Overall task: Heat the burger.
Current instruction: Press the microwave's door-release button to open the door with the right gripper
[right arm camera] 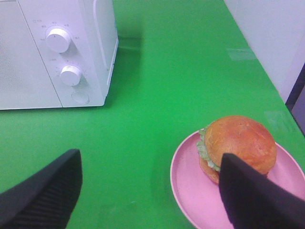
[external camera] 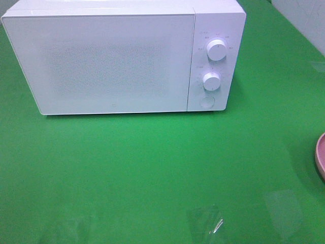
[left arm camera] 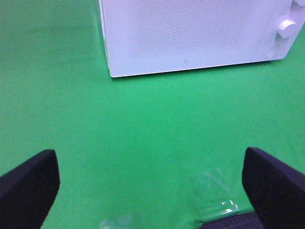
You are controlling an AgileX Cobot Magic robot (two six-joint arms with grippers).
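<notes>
Green tabletop (external camera: 152, 168) fills the high view, with a white wall (external camera: 304, 20) past its far right corner. A white microwave (external camera: 101, 61) stands at the far side, facing forward with its door (external camera: 106, 63) closed. On the panel to the right of the door sit an upper knob (external camera: 217, 50), a lower knob (external camera: 212, 80) and, below them, a round button (external camera: 206, 102). A pink plate (external camera: 321, 155) lies on the table well to the right of the microwave and nearer the front; only a sliver of its rim shows at the edge of the high view. The right wrist view shows the burger (right arm camera: 238, 145) resting on that plate, bun up, with lettuce ruffling out at its side. The right gripper (right arm camera: 147, 191) hovers above the table with its jaws wide apart. One dark finger (right arm camera: 252, 195) crosses in front of the burger's near edge, and I cannot tell whether it touches. The left gripper (left arm camera: 152, 186) is likewise spread wide and holds nothing, looking over bare green towards the microwave's front. A patch of clear film (external camera: 205, 223) shines on the table near the front edge.
</notes>
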